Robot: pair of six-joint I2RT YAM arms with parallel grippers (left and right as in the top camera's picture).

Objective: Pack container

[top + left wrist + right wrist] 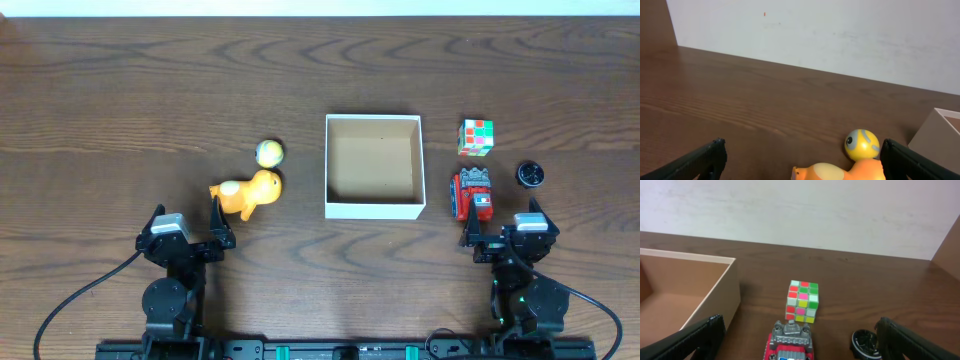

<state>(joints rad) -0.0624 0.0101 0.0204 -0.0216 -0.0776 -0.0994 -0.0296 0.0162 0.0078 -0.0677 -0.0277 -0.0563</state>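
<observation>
The container (374, 209) sits open and upright, midway between the table's left and right edges. Toward the near edge, the left gripper (187, 212) has its jaws spread, holding nothing, beside an orange toy figure (248, 193). The right gripper (502, 225), jaws likewise spread, is near a red toy vehicle (472, 194).

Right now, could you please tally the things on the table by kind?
Container: 1
Orange toy figure: 1
Yellow ball: 1
Puzzle cube: 1
Red toy vehicle: 1
Black round object: 1
Total: 6
</observation>
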